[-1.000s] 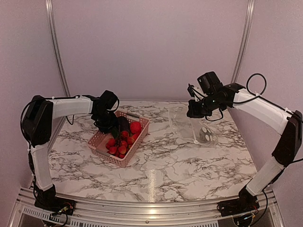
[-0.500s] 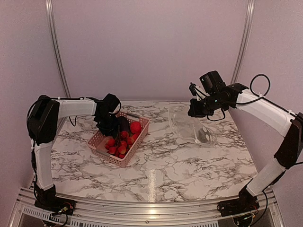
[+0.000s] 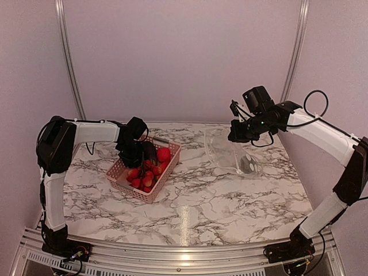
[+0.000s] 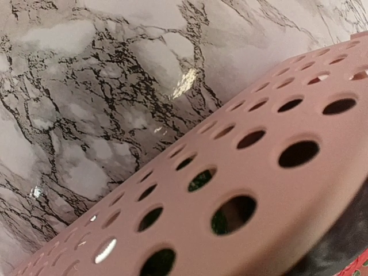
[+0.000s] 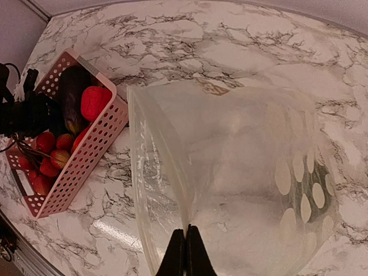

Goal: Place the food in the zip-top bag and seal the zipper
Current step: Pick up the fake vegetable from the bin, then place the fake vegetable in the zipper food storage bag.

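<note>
Your right jaws are pressed fully together on the near edge of the clear floppy plastic bag with faint white dots. The bag hangs from them over the right side of the white marble-patterned tabletop. Its side toward the basket shows as a thin whitish strip along the edge.

Most of the toy food sits in the pink perforated plastic basket on the left, which is apart from the bag. The basket holds a dark purple eggplant, a round red tomato beside it, and a cluster of small red strawberry-like pieces at the nearer end.

Your left jaws are down inside that basket among the food. The left wrist camera shows only the basket's holed wall and the tabletop behind it, so you cannot tell whether the jaws are parted or have hold of anything.
</note>
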You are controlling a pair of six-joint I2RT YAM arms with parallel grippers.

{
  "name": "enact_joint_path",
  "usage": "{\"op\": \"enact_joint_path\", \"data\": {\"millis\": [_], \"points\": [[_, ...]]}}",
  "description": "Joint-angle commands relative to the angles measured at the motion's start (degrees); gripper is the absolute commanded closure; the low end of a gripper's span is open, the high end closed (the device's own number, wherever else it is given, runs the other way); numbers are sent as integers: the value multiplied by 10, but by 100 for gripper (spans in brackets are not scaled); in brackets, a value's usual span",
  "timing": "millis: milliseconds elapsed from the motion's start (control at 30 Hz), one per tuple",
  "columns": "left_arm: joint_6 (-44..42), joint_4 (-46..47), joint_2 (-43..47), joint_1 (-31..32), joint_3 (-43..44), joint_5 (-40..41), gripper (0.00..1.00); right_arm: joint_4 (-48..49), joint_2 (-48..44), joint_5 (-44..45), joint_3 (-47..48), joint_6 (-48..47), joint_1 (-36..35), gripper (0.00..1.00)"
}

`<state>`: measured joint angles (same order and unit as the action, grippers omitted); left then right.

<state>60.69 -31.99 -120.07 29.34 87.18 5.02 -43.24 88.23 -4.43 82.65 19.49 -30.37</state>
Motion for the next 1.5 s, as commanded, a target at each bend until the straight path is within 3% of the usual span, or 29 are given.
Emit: {"op": "enact_joint_path", "data": {"millis": [0,467,633,900,1233,1367,1467], "points": [[-15,-12,52,-1,14,39,66,11,-20,2,-1,4,-2,100],[-166,11,177,30,75,159,71,15,-7,-16,20,8,-4,100],[-225,93,240,58,54,160,72,19,8,-34,42,16,-11,100],[-311,257,287,159,44,147,74,11,31,-69,103,35,-22,100],[-354,350,223,244,94,133,74,25,43,-116,127,69,-24,100],[-362,360,185,264,109,158,73,35,44,-123,124,80,-25,100],[-314,331,156,270,135,210,73,43,47,-136,126,90,-25,100]]}}
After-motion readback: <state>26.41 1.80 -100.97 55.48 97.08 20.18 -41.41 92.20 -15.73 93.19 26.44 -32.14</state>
